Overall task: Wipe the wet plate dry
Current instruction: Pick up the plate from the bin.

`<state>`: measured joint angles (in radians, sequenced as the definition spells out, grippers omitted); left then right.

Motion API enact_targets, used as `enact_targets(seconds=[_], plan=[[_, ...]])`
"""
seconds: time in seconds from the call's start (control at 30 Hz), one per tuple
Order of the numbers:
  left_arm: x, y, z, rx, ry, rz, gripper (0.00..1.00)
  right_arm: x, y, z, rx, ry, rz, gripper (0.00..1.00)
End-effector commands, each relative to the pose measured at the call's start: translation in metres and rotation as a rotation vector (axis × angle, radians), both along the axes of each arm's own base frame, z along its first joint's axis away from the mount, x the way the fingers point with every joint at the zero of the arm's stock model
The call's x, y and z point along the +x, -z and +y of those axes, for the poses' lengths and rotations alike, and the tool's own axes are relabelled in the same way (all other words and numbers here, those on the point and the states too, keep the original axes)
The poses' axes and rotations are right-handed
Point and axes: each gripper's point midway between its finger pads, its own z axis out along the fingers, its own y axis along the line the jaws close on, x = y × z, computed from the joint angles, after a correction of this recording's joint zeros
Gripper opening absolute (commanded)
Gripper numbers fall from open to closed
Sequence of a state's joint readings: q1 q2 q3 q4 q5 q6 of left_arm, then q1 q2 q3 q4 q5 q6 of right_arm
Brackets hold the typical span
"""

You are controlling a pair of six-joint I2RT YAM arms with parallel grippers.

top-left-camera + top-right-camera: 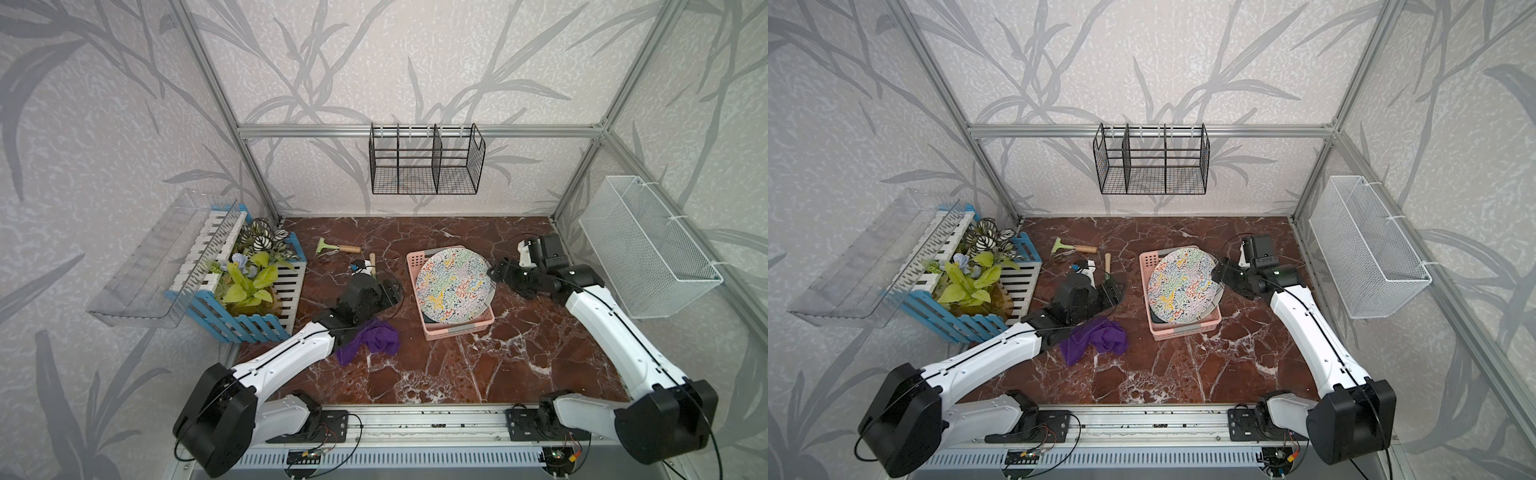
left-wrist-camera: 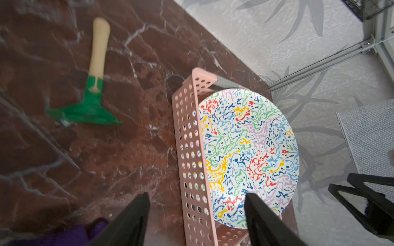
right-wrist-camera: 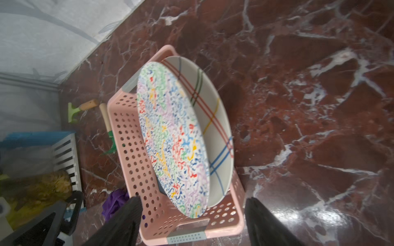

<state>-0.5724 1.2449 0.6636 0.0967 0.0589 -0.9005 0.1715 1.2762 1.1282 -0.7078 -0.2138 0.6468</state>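
No wiping yet: the cloth (image 1: 376, 338) lies on the bench (image 1: 415, 374), and the plate (image 1: 453, 284) leans in the basket (image 1: 457, 333). The left pincer (image 2: 197, 194) and right pincer (image 3: 194, 198) gape apart, empty.

A blue-and-white planter box (image 1: 249, 322) with leafy plants (image 1: 249, 282) stands on the marble table (image 1: 415, 374). Near it lie a brown-handled green tool (image 1: 334, 247) and a pale-handled green tool (image 2: 93, 102). A clear tray (image 1: 158, 266) hangs just beside it. A black wire rack (image 1: 424, 166) and a white mesh basket (image 1: 648, 249) hang well apart from it.
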Motion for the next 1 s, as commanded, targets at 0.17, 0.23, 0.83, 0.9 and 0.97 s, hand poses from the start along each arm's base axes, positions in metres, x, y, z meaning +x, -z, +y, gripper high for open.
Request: enact_targets(seconds=[0.17, 0.23, 0.83, 0.9, 0.97], plan=[[0.019, 0.029, -0.04, -0.011, 0.117, 0.092, 0.52, 0.022, 0.031, 0.028, 0.07, -0.12, 0.081, 0.57], [0.023, 0.037, -0.048, -0.025, 0.136, 0.11, 0.5, 0.028, 0.034, 0.031, 0.082, -0.127, 0.085, 0.55], [0.03, 0.041, -0.075, -0.101, 0.2, 0.11, 0.5, 0.028, 0.033, 0.127, 0.251, -0.276, -0.016, 0.48], [0.027, 0.038, -0.069, -0.093, 0.184, 0.101, 0.5, 0.033, 0.038, 0.126, 0.227, -0.262, -0.009, 0.45], [0.023, 0.036, -0.06, -0.069, 0.16, 0.089, 0.5, 0.036, 0.038, 0.121, 0.193, -0.244, -0.016, 0.34]])
